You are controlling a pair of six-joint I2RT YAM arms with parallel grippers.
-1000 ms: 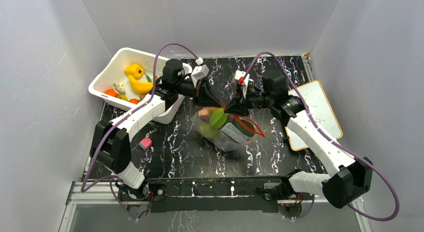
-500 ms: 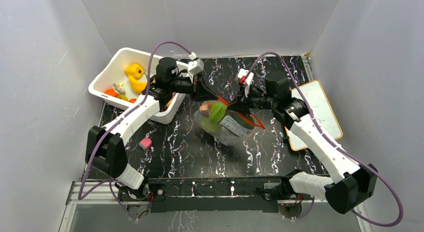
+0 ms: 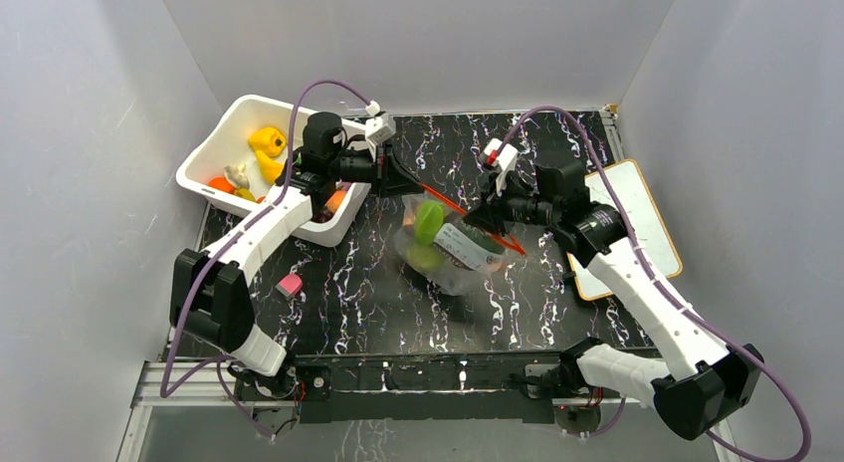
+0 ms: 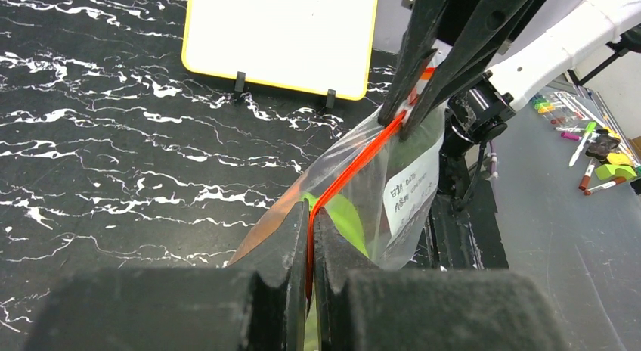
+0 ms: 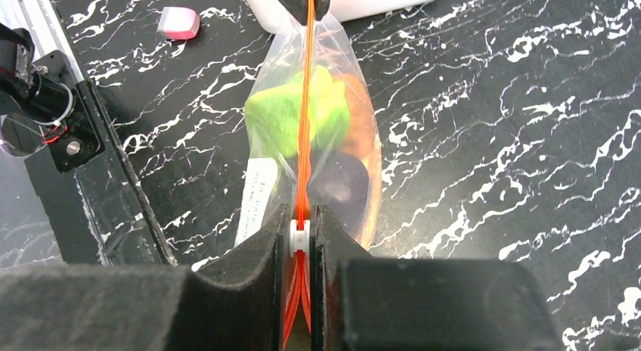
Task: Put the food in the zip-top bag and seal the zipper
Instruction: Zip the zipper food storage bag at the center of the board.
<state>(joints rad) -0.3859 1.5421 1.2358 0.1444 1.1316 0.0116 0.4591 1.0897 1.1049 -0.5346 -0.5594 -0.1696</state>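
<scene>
While both pairs of jaws are clamped on the zipper (image 4: 355,163), I see it stretched taut between the left gripper (image 4: 310,211) and the right gripper (image 5: 301,216). The zip-top bag (image 3: 450,263) sags below them with the food (image 5: 291,116) inside, perhaps touching the table (image 3: 537,303), which shows open nearward. The white bin (image 3: 214,143) sits behind my left jaws and a whiteboard (image 3: 637,218) behind the right. A pink block (image 3: 290,284) lies well apart.

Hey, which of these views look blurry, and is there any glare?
Top view: even light, soft shadows, all sharp. Left wrist: left fingers dark and soft, zipper crisp. Right wrist: right fingers blurred, bag sharp, no strong glare.
</scene>
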